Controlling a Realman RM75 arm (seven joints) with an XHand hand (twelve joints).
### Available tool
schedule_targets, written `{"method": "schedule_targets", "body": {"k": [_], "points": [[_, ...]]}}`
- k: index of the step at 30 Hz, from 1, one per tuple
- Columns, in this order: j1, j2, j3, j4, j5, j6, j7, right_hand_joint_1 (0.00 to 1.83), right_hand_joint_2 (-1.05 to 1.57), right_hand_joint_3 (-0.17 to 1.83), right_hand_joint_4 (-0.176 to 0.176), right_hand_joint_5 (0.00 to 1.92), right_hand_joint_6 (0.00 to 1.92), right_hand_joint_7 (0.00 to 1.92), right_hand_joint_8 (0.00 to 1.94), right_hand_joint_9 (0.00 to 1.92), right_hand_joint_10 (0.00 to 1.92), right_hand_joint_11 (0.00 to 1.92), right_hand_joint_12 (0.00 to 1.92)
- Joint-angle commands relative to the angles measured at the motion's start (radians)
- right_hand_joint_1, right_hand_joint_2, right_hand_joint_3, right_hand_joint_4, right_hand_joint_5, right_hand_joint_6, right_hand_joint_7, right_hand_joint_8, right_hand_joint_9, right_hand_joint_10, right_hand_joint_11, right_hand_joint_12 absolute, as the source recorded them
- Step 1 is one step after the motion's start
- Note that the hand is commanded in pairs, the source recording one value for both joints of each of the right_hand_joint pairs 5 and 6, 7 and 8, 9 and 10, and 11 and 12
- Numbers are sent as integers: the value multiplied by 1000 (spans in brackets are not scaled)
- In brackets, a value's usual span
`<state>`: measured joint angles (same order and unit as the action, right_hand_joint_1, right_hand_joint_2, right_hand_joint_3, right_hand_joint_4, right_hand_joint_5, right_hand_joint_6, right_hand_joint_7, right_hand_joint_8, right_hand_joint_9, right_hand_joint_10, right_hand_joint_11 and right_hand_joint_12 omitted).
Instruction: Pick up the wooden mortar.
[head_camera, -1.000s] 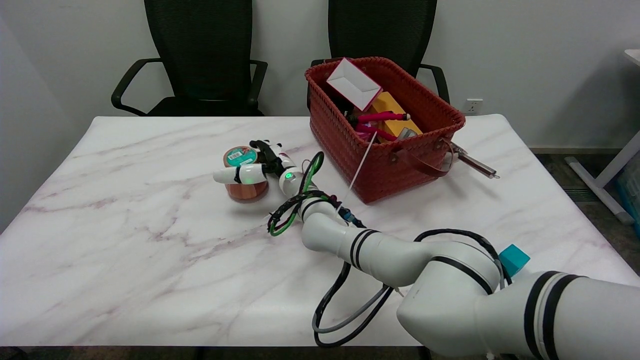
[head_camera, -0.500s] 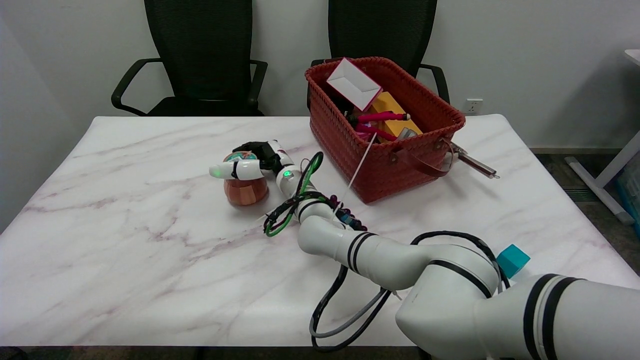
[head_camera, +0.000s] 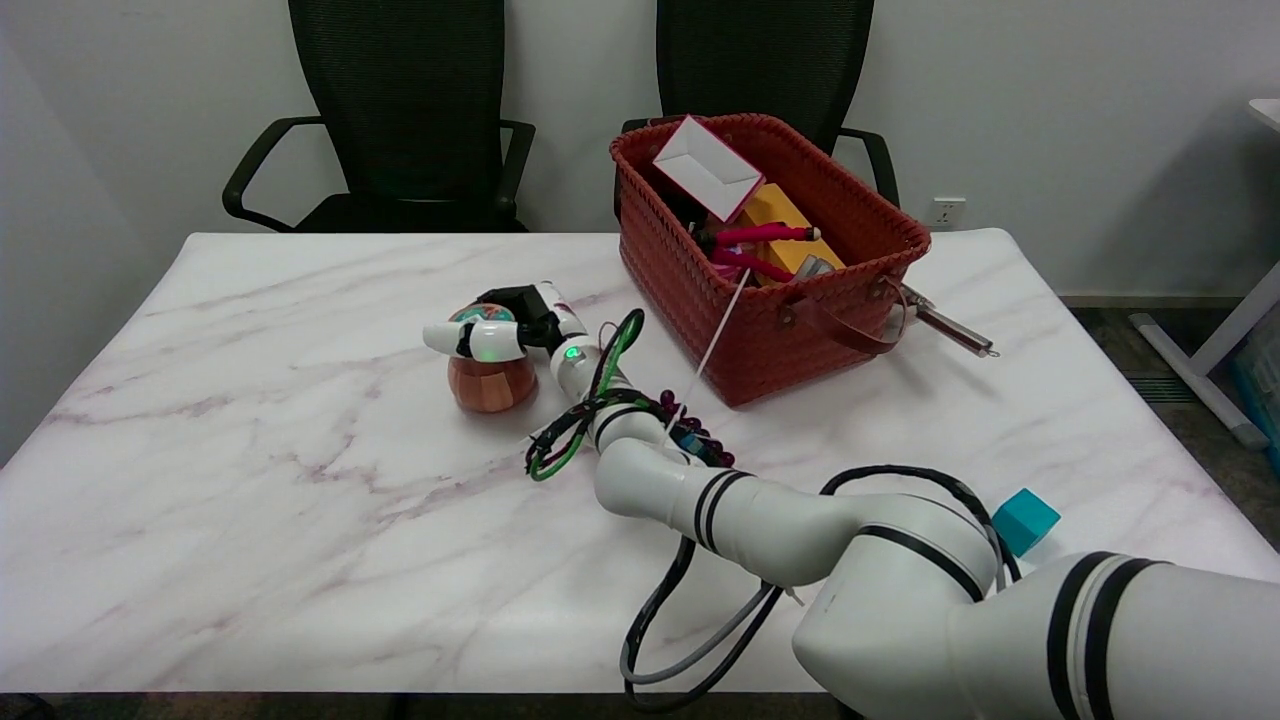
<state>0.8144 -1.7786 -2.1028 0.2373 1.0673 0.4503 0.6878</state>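
Observation:
The wooden mortar (head_camera: 491, 384) is a small rounded brown cup with a green-and-red sticker on top. It stands on the marble table (head_camera: 250, 470), left of centre. My right hand (head_camera: 500, 325) reaches in from the lower right and sits over the mortar's top. A white finger (head_camera: 470, 338) curls across the near side of the rim, and the dark parts of the hand lie behind it. The hand grips the mortar at its top and hides most of the rim. The mortar's base touches the table.
A red woven basket (head_camera: 700, 300) holding a white box, a yellow item and pink things stands right of the hand. A metal tool (head_camera: 950, 328) sticks out from the basket's right end. Two black chairs (head_camera: 400, 110) stand beyond the far edge. A teal cube (head_camera: 1025, 520) shows by my arm.
My hand rose from the mortar's middle to its top, then the white finger curled in closer around the rim. The mortar has stayed on the table.

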Motion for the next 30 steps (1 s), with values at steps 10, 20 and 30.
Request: {"method": "schedule_targets", "body": {"k": [10,20,30], "points": [[-74,68,-8,248,-23,85,3,1252,1082,770,0,1257,1257,1375,1375,1232,1232,1081,1081],[-118,108,-8,396,-61,134,-2,1255,1084,813,0,1219,1219,1402,1402,1260,1260,1098,1098],[-137,138,-11,470,-63,153,-2,1275,1110,836,0,1226,1226,1440,1440,1309,1309,1123,1123]]}}
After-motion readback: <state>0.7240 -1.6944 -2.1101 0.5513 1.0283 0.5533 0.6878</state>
